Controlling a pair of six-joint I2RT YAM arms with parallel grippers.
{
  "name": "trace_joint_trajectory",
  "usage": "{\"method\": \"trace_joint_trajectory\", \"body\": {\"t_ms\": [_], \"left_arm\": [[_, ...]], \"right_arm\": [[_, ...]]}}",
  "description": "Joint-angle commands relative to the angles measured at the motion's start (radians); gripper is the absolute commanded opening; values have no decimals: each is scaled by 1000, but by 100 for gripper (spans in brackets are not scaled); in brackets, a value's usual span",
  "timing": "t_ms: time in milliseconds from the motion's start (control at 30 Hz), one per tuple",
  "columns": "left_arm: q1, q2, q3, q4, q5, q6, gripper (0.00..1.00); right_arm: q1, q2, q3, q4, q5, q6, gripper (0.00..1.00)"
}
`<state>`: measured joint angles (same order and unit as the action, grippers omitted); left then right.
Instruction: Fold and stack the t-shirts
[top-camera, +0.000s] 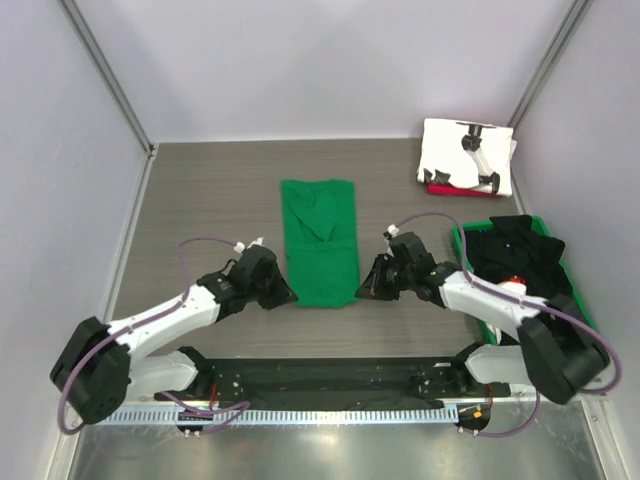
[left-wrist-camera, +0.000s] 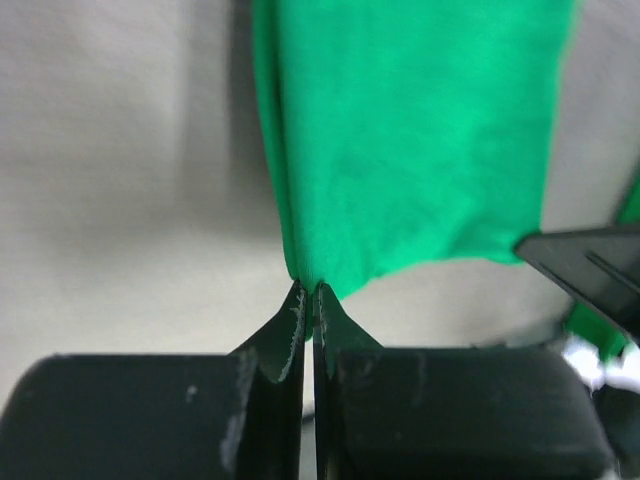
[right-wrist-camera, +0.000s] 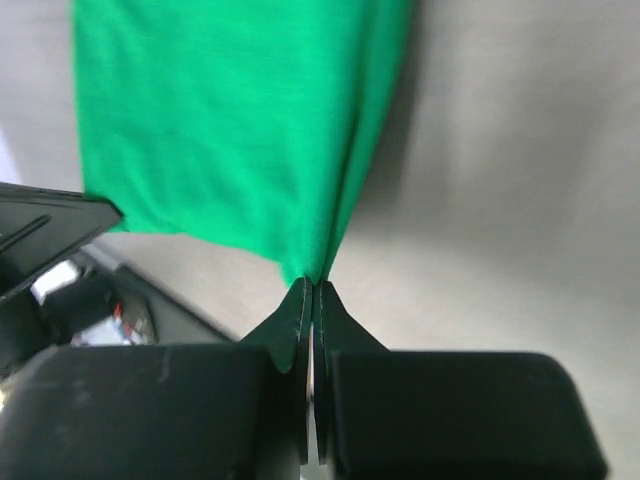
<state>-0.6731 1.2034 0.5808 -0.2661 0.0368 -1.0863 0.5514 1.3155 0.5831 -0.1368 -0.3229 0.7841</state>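
A bright green t-shirt (top-camera: 320, 240) lies in a long narrow fold down the middle of the table. My left gripper (top-camera: 283, 296) is shut on its near left corner (left-wrist-camera: 305, 272). My right gripper (top-camera: 366, 288) is shut on its near right corner (right-wrist-camera: 312, 262). In both wrist views the green cloth rises out of the pinched fingertips. A folded white t-shirt with black print (top-camera: 466, 155) rests on a red one (top-camera: 440, 189) at the back right. Black t-shirts (top-camera: 517, 253) are heaped in the green bin (top-camera: 574, 292) on the right.
Grey walls and metal posts close in the table's back and sides. A black rail (top-camera: 330, 382) with the arm bases runs along the near edge. The green bin stands close beside my right arm.
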Motion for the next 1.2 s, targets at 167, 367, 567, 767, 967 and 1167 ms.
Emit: {"method": "trace_joint_trajectory", "body": {"t_ms": [167, 367, 567, 767, 967, 1167], "left_arm": [[-206, -309, 89, -366, -198, -119, 0], [-206, -315, 241, -490, -308, -60, 0], [-161, -171, 445, -565, -377, 58, 0], [-45, -15, 642, -558, -344, 170, 0], [115, 128, 770, -498, -220, 262, 0], [210, 310, 886, -476, -137, 315, 0]], "right_arm": [[209, -326, -37, -202, 126, 165, 1], [206, -320, 127, -337, 245, 112, 1], [130, -190, 346, -392, 278, 18, 1], [18, -33, 538, -411, 222, -61, 1], [-76, 120, 701, -431, 185, -127, 1], [-120, 243, 796, -428, 153, -172, 1]]}}
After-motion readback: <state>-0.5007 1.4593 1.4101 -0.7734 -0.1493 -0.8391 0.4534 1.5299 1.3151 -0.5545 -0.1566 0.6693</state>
